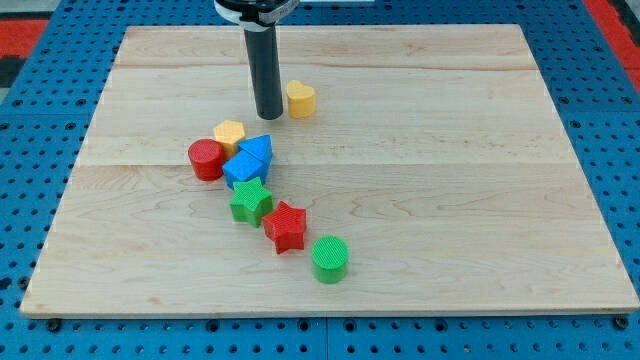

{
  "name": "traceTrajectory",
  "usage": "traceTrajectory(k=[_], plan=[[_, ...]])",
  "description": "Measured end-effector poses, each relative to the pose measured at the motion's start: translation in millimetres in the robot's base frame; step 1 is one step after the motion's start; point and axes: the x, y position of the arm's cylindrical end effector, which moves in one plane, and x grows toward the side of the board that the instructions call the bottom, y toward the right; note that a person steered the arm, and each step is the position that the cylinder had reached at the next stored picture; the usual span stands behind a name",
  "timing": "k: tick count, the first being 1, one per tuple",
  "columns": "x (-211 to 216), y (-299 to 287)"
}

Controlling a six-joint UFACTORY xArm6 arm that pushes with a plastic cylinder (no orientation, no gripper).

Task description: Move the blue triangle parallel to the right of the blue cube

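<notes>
The blue triangle (257,149) lies left of the board's middle, touching the upper right of the blue cube (243,170). My tip (268,115) is the lower end of the dark rod, standing on the board just above the blue triangle and apart from it, with a small gap. The yellow heart (300,98) is right beside the tip on the view's right.
A yellow hexagon (229,133) and a red cylinder (207,159) touch the blue blocks on the left. A green star (250,201), a red star (285,225) and a green cylinder (330,259) trail down to the right. The wooden board (450,150) sits on a blue pegboard.
</notes>
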Motion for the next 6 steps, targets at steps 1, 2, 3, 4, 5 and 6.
traceTrajectory(k=[1,2,3,4,5,6], plan=[[0.0,-27.2],[0.0,-36.7],[0.1,-35.6],[0.0,-28.8],[-0.5,-28.8],[-0.3,-28.8]])
